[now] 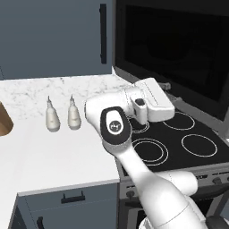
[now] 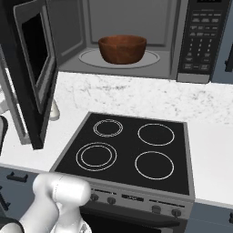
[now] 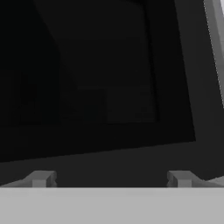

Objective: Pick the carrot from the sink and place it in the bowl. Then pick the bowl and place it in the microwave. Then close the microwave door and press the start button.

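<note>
The microwave stands open, and the reddish-brown bowl sits on its round plate inside. The microwave door swings out to the left over the counter; in the left base view the door is a big dark glass panel at the upper right. My gripper is close to the door's outer face, above the cooktop. In the hand view my gripper is open with nothing between its fingertips, right in front of the dark door glass. The carrot is hidden, and the sink is out of view.
A black glass cooktop with four rings lies under the arm. Two pale bottles stand on the marble counter, with a tan wooden object at the far left. The microwave's button panel is on its right side.
</note>
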Controlling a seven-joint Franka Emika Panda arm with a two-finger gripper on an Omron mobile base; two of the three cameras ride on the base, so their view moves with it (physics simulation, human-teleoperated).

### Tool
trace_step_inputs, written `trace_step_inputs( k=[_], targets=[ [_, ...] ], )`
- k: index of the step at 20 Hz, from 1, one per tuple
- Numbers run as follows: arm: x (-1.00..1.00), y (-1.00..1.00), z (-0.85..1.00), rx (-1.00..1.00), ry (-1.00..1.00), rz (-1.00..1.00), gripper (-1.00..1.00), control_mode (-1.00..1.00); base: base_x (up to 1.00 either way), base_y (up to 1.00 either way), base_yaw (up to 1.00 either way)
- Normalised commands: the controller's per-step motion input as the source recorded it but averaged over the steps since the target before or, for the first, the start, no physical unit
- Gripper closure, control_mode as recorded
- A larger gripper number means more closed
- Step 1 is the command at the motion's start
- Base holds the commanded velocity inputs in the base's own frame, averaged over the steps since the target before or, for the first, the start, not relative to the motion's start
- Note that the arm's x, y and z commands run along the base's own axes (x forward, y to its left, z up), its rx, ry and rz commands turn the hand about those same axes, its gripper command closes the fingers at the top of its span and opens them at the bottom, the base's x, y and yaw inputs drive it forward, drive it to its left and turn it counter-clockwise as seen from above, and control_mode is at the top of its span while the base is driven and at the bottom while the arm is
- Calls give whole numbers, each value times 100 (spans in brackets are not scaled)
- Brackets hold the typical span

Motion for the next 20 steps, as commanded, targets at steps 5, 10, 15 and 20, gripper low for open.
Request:
trace_step_inputs(
  k=[5, 10, 15, 20],
  targets=[
    [11, -85, 22, 12, -3, 5, -100, -100, 0, 0, 0],
    [35, -77, 24, 14, -2, 12, -100, -100, 0, 0, 0],
    [62, -73, 22, 17, -5, 34, -100, -100, 0, 0, 0],
    [78, -58, 9, 16, -6, 42, -100, -100, 0, 0, 0]
  ],
)
